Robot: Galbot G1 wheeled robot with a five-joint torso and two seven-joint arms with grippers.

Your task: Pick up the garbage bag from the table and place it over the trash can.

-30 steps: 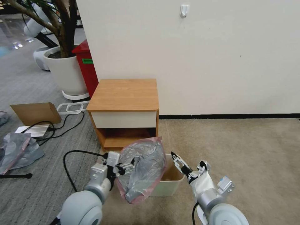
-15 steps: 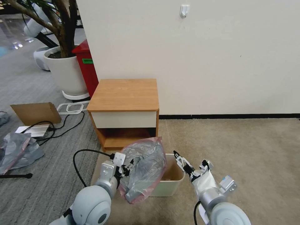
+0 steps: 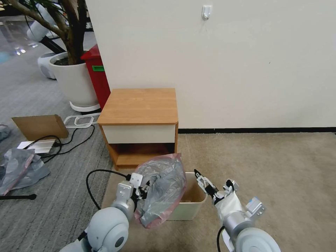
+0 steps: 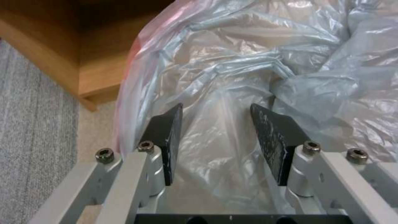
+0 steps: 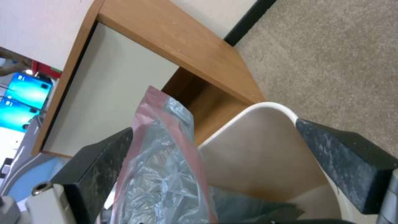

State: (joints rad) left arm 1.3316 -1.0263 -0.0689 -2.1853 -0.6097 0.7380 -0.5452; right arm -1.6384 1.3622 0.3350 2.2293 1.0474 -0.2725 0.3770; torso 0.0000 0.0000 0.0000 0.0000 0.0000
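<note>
left pincer [image 3: 146, 186] has crept right, fingers spread, thin translucent grey garbage bag [image 3: 161, 189] between them, draped over cream-beige trash can [image 3: 196, 201] left rim. right pincer [image 3: 201, 177] spread. advise stretching mouth evenly.

Garbage bag [image 3: 161, 190] draped over the left side of the trash can [image 3: 191, 206], flanked by left gripper [image 3: 146, 187] and right gripper [image 3: 200, 177], table [image 3: 140, 106] set behind.

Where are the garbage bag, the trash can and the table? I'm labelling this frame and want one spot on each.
garbage bag [image 3: 164, 189], head view, crumpled grey middle of the bag.
trash can [image 3: 198, 202], head view, right part of the near rim.
table [image 3: 141, 105], head view, middle of the wooden top.
</note>
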